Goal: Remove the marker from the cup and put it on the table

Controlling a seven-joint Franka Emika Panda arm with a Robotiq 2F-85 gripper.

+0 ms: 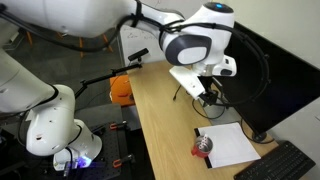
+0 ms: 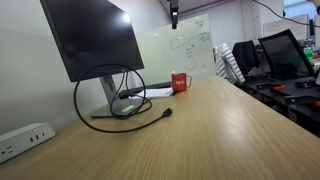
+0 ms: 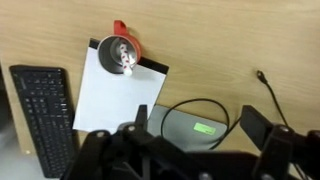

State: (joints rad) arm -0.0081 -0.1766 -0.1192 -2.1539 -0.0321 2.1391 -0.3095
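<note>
Silvery metal with a red part marks the cup [image 3: 120, 52], which is seen from above in the wrist view, standing on the upper corner of a white sheet of paper [image 3: 115, 100] on the table [image 3: 230, 40]. Inside the cup a pale, reddish stick is seen, which is judged to be the marker [image 3: 126, 60]; it seems to stand almost upright, with its long axis pointing up toward the camera, but the lean cannot be told exactly. The gripper [image 3: 195, 118] is held well above the table with its fingers [image 3: 135, 128] spread wide and nothing between them. The cup is not placed under the gap: in the wrist view it lies up and to the left of the fingers, well apart, so a sideways move and then a descent are judged to be needed before the marker can be taken. Under the gripper the monitor base [image 3: 200, 125] with a looped cable [image 3: 225, 108] is found, and a keyboard [image 3: 45, 115] lies just beside the paper. In an exterior view the gripper [image 1: 208, 95] hangs over the table [image 1: 160, 120] near the monitor [image 1: 275, 80], with the cup [image 1: 203, 147] below it toward the front edge. An orange object [image 1: 121, 90] at the far end is well apart and is not in the way.
</note>
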